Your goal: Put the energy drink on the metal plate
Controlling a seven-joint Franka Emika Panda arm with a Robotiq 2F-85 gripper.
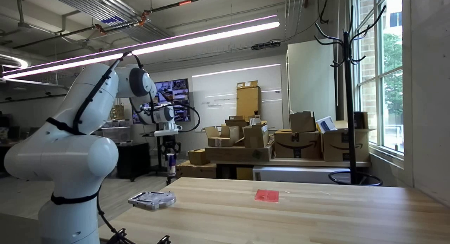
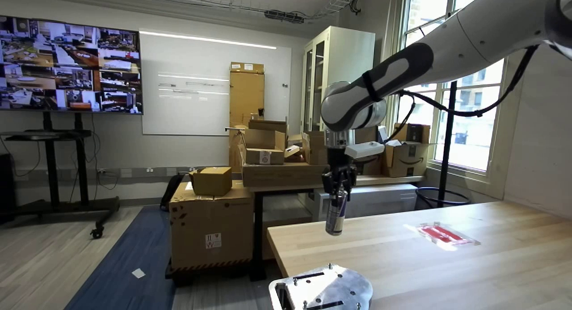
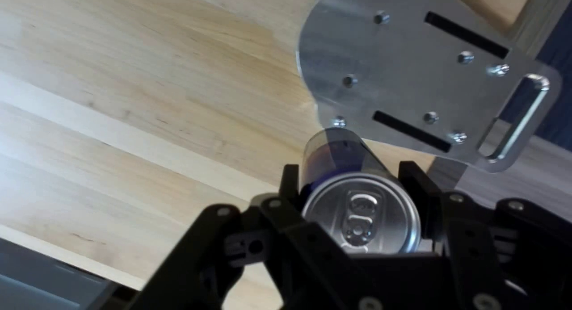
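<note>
The energy drink is a slim blue and silver can that shows in both exterior views (image 1: 171,164) (image 2: 336,215). My gripper (image 1: 171,149) (image 2: 339,187) is shut on its upper part and holds it in the air. The can leans slightly in an exterior view. In the wrist view the can's silver lid (image 3: 364,214) sits between the two black fingers (image 3: 351,180). The metal plate (image 1: 152,199) (image 2: 328,285) lies flat at the table's edge, its handle end reaching past the edge. In the wrist view the plate (image 3: 406,82) is ahead and to the right of the can.
A flat red patch (image 1: 267,196) (image 2: 442,234) lies on the wooden table (image 1: 299,219). Small bolts (image 3: 350,81) stick up from the plate. Cardboard boxes (image 1: 297,143) and a coat rack (image 1: 348,96) stand behind the table.
</note>
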